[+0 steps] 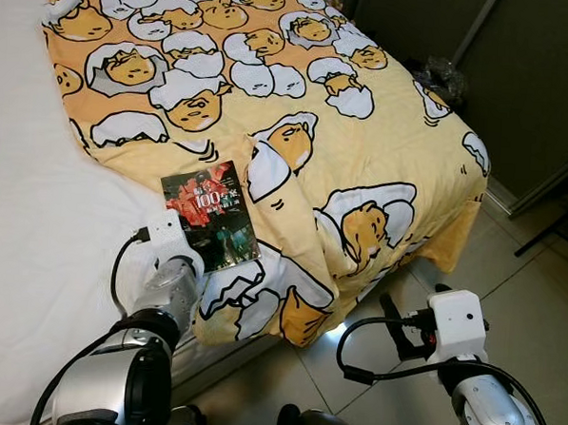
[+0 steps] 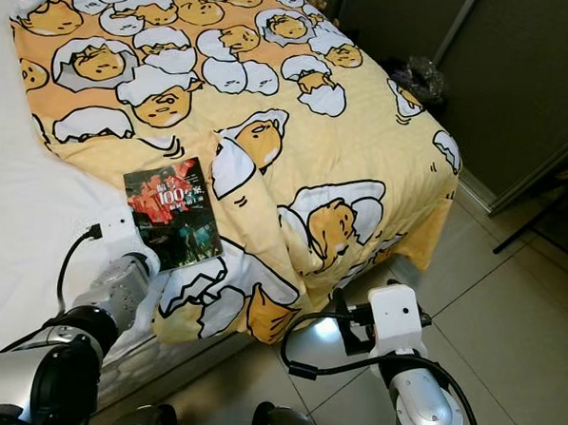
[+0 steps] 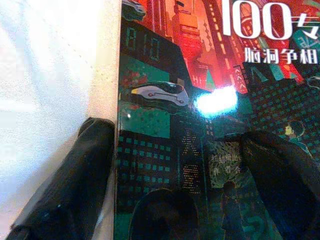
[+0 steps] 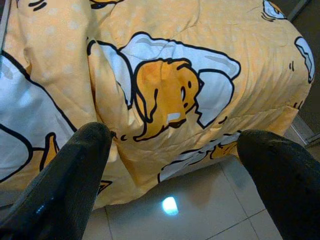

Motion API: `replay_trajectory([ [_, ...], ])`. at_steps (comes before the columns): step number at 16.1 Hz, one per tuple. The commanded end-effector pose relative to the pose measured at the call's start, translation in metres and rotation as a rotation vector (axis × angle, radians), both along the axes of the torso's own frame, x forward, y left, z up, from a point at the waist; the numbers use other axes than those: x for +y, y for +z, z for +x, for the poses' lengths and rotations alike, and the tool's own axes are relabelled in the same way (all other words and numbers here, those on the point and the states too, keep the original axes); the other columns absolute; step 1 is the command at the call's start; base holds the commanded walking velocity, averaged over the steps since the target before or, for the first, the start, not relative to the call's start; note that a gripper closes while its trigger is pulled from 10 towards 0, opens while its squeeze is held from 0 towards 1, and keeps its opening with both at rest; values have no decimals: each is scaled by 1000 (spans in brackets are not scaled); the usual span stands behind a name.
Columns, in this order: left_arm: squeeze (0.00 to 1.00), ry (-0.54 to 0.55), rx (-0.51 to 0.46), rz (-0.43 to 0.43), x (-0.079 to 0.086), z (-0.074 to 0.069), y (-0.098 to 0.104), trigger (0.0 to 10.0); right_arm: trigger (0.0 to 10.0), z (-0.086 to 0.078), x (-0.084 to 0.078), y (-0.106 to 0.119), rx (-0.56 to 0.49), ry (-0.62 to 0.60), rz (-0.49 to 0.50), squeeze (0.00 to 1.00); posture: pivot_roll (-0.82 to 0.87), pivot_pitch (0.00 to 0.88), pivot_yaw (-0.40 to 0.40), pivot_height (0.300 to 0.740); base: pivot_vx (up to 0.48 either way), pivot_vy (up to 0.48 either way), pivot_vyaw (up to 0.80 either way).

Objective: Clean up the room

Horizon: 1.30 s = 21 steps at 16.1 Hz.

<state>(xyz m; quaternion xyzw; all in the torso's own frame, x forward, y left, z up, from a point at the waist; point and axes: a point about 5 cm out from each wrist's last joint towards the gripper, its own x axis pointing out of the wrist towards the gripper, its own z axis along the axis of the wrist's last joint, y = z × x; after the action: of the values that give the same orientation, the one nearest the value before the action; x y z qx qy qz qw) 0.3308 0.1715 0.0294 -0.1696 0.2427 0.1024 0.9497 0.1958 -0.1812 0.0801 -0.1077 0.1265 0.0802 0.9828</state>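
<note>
A book (image 1: 210,216) with a dark red and teal cover lies flat on the bed, where the yellow cartoon-egg blanket (image 1: 299,99) meets the white sheet (image 1: 36,219). My left gripper (image 3: 175,200) is open right at the book's near end. One finger (image 3: 75,190) rests on the sheet beside the book's edge and the other finger (image 3: 285,185) is over the cover (image 3: 200,125). My right gripper (image 4: 175,137) is open and holds nothing. It hangs high over the tiled floor beside the bed's corner (image 1: 397,323), facing the draped blanket (image 4: 165,80).
The blanket hangs over the bed's foot edge (image 1: 435,230). Grey floor tiles (image 1: 528,282) run along the right. A dark wardrobe door (image 1: 539,74) stands beyond, with a crumpled dark bag (image 1: 443,78) at its base and a thin black stand leg (image 1: 549,236).
</note>
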Motion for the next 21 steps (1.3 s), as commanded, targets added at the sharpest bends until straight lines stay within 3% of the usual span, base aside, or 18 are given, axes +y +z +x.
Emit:
replay_trajectory([
  [1, 0, -82, 113, -18, -11, -23, -28, 0, 10000, -2, -3, 1, 8, -3, -10, 0, -247, 180, -126, 740, 0, 0, 0],
  [4, 0, -128, 71, -54, -16, -20, -25, 0, 10000, -3, -3, 0, 17, 2, -10, 0, -245, 183, -131, 740, 0, 0, 0],
  [6, 0, -138, 19, -199, -27, -19, -24, 0, 10000, -3, -2, -2, 24, 11, -9, 0, -233, 179, -134, 740, 0, 0, 0],
  [12, 0, -159, -11, -395, -42, -27, -29, 0, 10000, 7, 0, 0, 15, 45, -10, 0, -220, 153, -154, 740, 0, 0, 0],
  [18, 0, -188, -37, -443, -48, -31, -32, 0, 10000, 5, 0, -1, 20, 46, -15, 0, -227, 154, -142, 740, 0, 0, 0],
  [21, 0, -237, -51, -436, -53, -34, -33, 0, 10000, -3, -20, -4, 38, -9, -32, 0, -212, 140, -121, 740, 0, 0, 0],
])
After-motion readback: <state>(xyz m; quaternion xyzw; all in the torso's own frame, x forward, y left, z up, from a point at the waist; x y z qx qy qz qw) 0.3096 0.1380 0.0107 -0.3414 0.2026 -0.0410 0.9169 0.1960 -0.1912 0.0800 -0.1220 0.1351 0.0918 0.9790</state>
